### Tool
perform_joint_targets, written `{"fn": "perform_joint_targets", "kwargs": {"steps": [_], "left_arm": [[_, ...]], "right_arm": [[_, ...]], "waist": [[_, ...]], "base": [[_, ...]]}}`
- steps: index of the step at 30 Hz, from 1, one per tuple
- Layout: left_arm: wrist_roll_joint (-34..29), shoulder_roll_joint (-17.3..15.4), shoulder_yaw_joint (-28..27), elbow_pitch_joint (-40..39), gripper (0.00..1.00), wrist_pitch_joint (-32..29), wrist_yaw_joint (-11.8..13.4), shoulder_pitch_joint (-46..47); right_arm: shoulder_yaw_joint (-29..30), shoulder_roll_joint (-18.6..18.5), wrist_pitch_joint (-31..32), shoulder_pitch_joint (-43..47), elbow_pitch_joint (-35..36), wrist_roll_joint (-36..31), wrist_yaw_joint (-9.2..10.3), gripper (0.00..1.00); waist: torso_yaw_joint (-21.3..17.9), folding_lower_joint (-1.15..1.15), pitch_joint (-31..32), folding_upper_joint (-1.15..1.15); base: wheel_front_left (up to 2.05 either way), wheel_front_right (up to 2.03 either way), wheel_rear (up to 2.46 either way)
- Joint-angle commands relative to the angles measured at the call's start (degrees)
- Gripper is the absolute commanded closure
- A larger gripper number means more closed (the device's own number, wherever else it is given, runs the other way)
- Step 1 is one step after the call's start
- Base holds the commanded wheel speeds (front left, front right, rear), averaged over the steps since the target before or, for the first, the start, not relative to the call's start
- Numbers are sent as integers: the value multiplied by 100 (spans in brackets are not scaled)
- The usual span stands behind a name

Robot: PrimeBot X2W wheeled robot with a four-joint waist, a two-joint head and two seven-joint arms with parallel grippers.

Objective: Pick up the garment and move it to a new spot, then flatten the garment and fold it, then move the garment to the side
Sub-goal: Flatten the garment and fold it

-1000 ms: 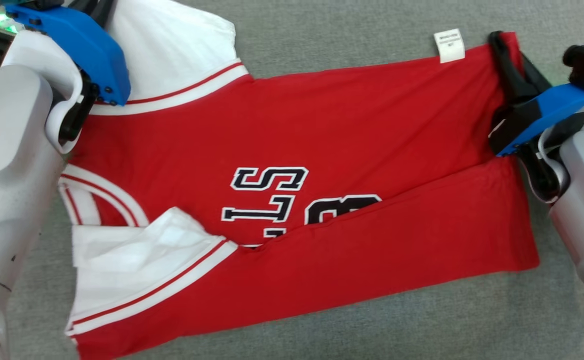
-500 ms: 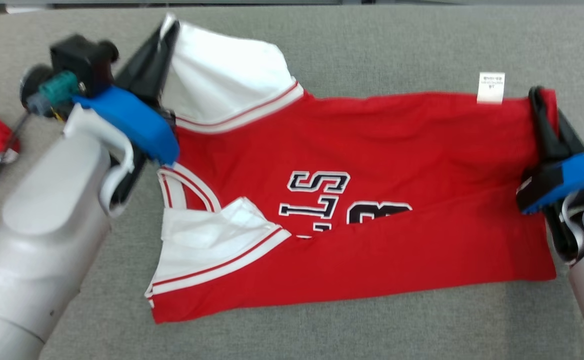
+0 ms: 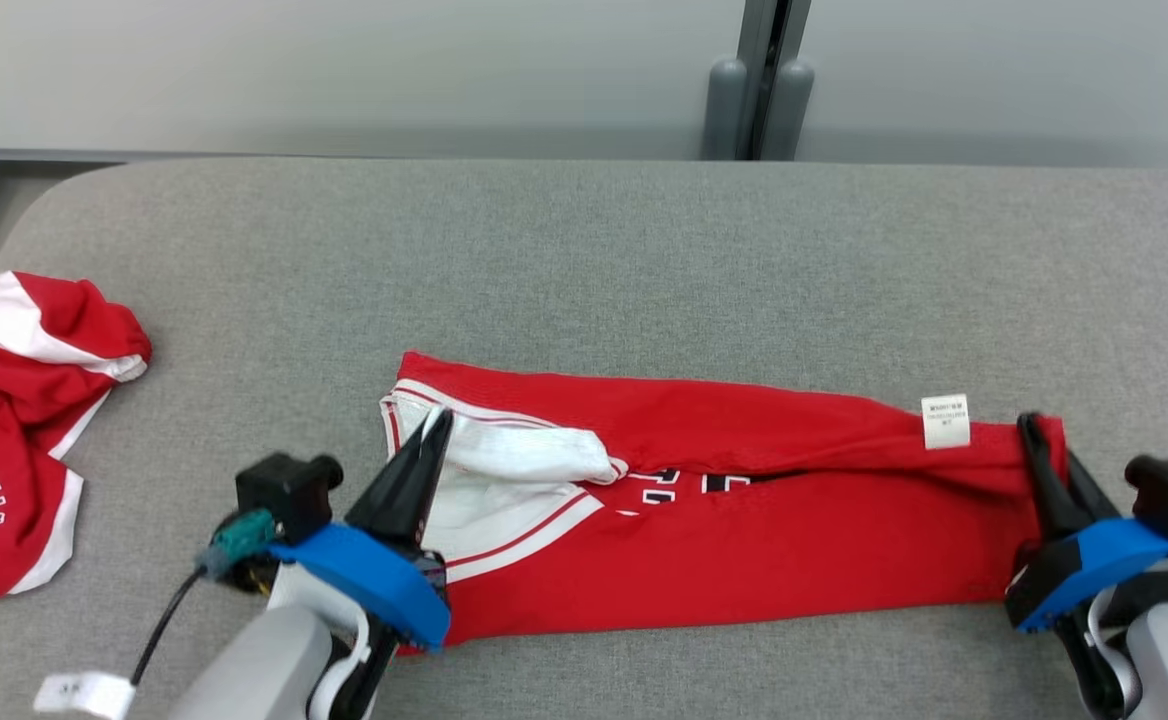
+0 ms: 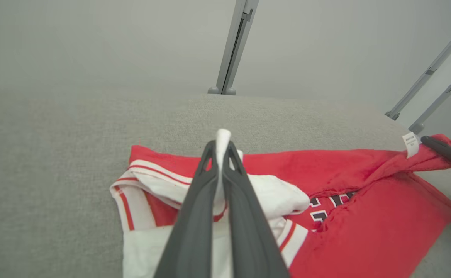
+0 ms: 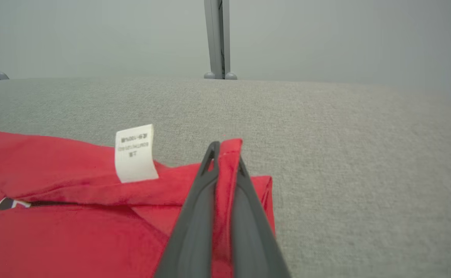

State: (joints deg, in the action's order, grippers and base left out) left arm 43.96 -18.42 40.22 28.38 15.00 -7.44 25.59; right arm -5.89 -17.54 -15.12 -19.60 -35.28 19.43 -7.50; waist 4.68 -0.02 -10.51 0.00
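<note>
Grey table (image 3: 584, 250) carries the red garment (image 3: 744, 560) at its middle, folded lengthwise, left gripper (image 3: 437, 425) pinching the white sleeve (image 3: 524, 455), right gripper (image 3: 1028, 428) pinching the hem corner (image 5: 231, 148); shorter folds and moving aside probably remain.

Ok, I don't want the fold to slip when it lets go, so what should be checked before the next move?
1. Left pincer shut on the white sleeve: ok.
2. Right pincer shut on the red hem corner of the jersey: ok.
3. Fold lies flat: not ok, sleeve bunched, top edge rumpled.
4. Second red garment apart from the jersey: ok.
5. Bare table beyond the jersey: ok.
6. All layers caught in each grip: cannot tell.
</note>
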Motion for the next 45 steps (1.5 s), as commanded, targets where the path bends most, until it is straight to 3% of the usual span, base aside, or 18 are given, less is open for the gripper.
{"fn": "perform_joint_targets", "kwargs": {"steps": [1, 3, 4, 5, 6, 7, 14, 18, 27, 37, 45], "left_arm": [[-59, 64, -167, -34, 100, 23, -3, -182], [-146, 179, -292, -16, 100, 23, -3, -498], [-177, 228, -363, 13, 100, 23, -4, -637], [-217, 250, -409, 60, 100, 23, -3, -746], [-291, 280, -514, 106, 58, 23, -3, -823], [-377, 330, -647, 137, 0, 25, 13, -903], [-1574, 718, -1814, -220, 0, 19, 577, -1545], [-2397, 1002, -2372, -650, 0, 19, 752, -1924], [-3404, 1454, -2951, -1054, 0, 20, 659, -2665], [-3577, 1551, -3078, -891, 0, 20, 392, -2749], [-3292, 1549, -2752, -837, 0, 20, 381, -2405]], "right_arm": [[32, 40, 0, 168, -51, -82, 2, 100], [90, 109, 0, 282, -163, -97, 2, 100], [132, 147, -1, 311, -207, -115, 2, 79], [174, 184, -1, 339, -253, -142, 2, 0], [222, 253, -1, 372, -295, -140, 2, 0], [285, 299, -1, 390, -308, -141, 2, 0], [796, 700, -1, 591, 201, -595, 2, 0], [956, 951, -2, 793, 515, -957, 2, 0], [1004, 1309, -1, 1222, 438, -1367, 2, 0], [971, 1418, -1, 1147, 364, -1403, 2, 0], [1307, 1164, -1, 372, -282, -1546, 2, 0]], "waist": [[-19, 2, 80, 0], [-10, 2, 167, 0], [-12, 2, 203, 0], [-17, 2, 239, 0], [-20, 2, 281, 0], [-24, 2, 321, 0], [-71, 2, 569, 0], [-109, 2, 689, 0], [-207, 2, 1002, 0], [-209, 2, 976, 0], [-111, 2, 347, 0]], "base": [[0, 0, 0], [0, 0, 0], [0, 0, 0], [0, 0, 0], [0, 0, 0], [0, 0, 0], [0, 0, 0], [0, 0, 0], [0, 0, 0], [0, 0, 0], [0, 0, 0]]}}
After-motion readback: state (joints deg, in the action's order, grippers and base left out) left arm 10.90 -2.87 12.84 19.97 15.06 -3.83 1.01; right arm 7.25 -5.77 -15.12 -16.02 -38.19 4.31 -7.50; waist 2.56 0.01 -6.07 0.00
